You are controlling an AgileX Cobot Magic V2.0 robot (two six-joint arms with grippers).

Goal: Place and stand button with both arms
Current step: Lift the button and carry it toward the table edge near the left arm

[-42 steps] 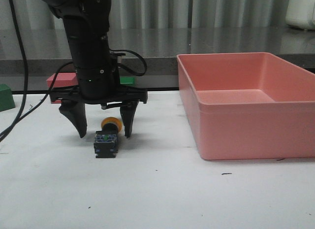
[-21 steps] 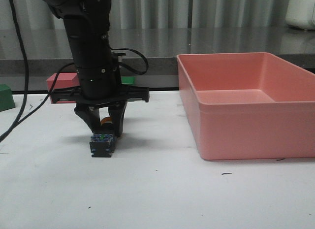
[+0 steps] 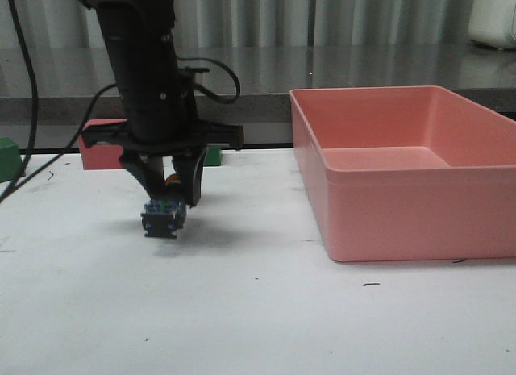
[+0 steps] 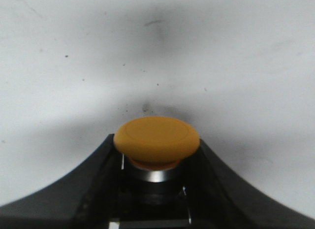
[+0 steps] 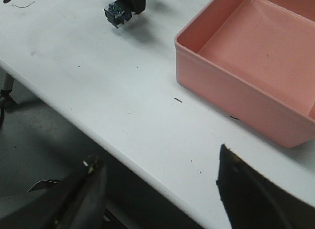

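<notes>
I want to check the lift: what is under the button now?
Under the button only bare white table with its shadow shows. The left gripper holds it slightly raised. Its underside is hidden.

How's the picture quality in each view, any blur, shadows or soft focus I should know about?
Front view: dim and slightly soft; the button casts a faint shadow on the table. Left wrist view: the yellow cap is fairly sharp, the fingers dark and featureless, broad shadows on the table. Right wrist view: the right gripper fingers are near, dark and blurred; the pink bin is clear.
</notes>
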